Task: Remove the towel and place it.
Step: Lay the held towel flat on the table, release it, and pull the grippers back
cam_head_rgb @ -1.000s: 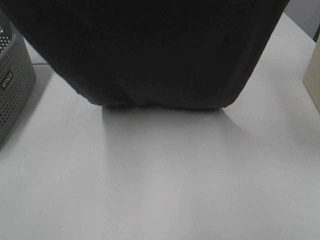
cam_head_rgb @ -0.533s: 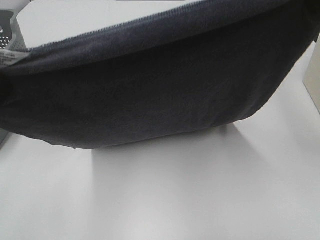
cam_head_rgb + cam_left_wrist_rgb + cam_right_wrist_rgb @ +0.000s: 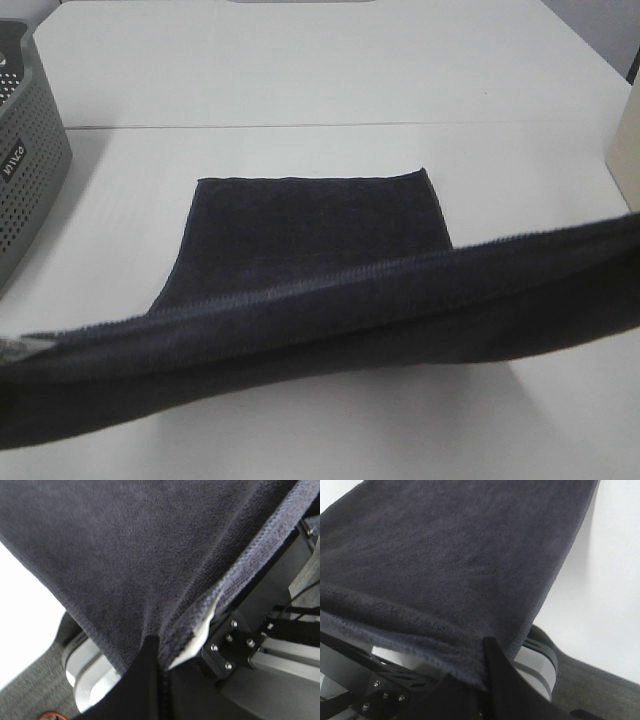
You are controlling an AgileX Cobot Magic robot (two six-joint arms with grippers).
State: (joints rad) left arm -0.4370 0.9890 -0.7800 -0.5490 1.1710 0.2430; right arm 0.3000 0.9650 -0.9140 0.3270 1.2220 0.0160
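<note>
The dark charcoal towel (image 3: 320, 225) lies with its far end flat on the white table (image 3: 300, 90). Its near hemmed edge is held up, stretched from left to right across the foreground. Neither gripper shows in the exterior high view. In the left wrist view my left gripper (image 3: 157, 647) is shut on a towel (image 3: 125, 555) corner beside a white label (image 3: 200, 635). In the right wrist view my right gripper (image 3: 485, 652) is shut on the hem of the towel's (image 3: 445, 550) other corner.
A grey perforated basket (image 3: 25, 170) stands at the table's left edge. A beige object (image 3: 625, 150) stands at the right edge. A seam runs across the table behind the towel. The wrist views show the robot's base and grey floor below the table edge.
The towel hung high, filling the view. Now its held edge has come down and toward the near side, and its lower end lies flat on the table.
</note>
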